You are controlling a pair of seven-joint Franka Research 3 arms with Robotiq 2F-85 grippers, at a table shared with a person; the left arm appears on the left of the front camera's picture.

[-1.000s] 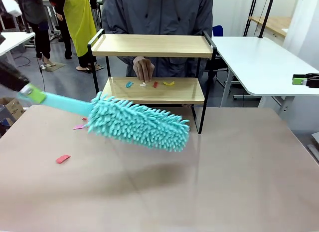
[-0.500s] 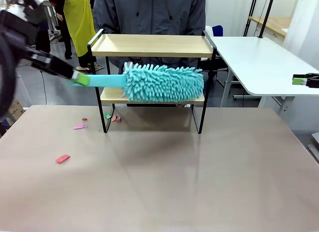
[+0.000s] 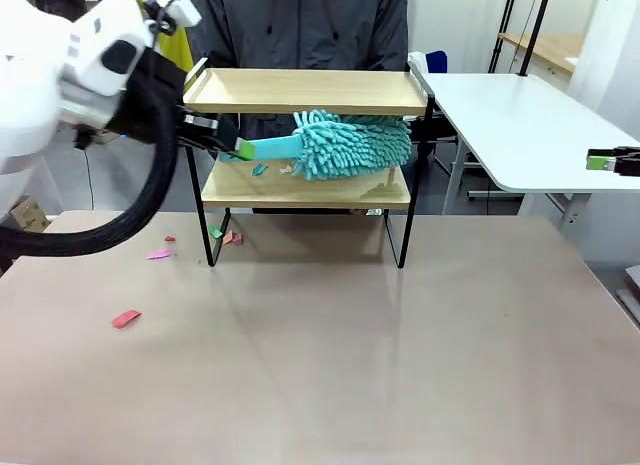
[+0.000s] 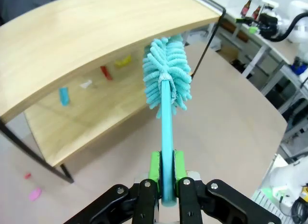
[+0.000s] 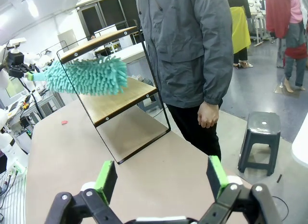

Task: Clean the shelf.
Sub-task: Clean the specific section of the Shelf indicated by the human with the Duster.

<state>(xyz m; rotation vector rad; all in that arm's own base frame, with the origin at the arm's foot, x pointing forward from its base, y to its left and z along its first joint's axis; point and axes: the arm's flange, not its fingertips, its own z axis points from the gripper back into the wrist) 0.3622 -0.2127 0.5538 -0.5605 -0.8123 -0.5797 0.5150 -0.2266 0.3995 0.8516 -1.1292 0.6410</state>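
The shelf [image 3: 305,91] stands at the table's far edge, two wooden boards in a black frame. My left gripper [image 3: 232,146] is shut on the handle of a teal fluffy duster [image 3: 352,145]. The duster's head sits between the two tiers, just above the right half of the lower board [image 3: 300,190]. In the left wrist view the green pads [image 4: 155,167] clamp the teal handle [image 4: 166,132], and the lower board [image 4: 82,123] carries blue [image 4: 64,95], white, red and yellow scraps. My right gripper [image 3: 612,162] hangs open at the far right, well away from the shelf [image 5: 122,101].
A person in a grey jacket [image 3: 300,30] stands right behind the shelf. Small scraps lie on the table: pink [image 3: 158,253], red [image 3: 126,318], and two by the shelf's left leg [image 3: 226,235]. A white side table [image 3: 520,125] is at the right, a stool [image 5: 262,135] beyond.
My left arm swung the duster up from over the table and pushed its head in between the shelf's tiers. The person's hand left the lower board.
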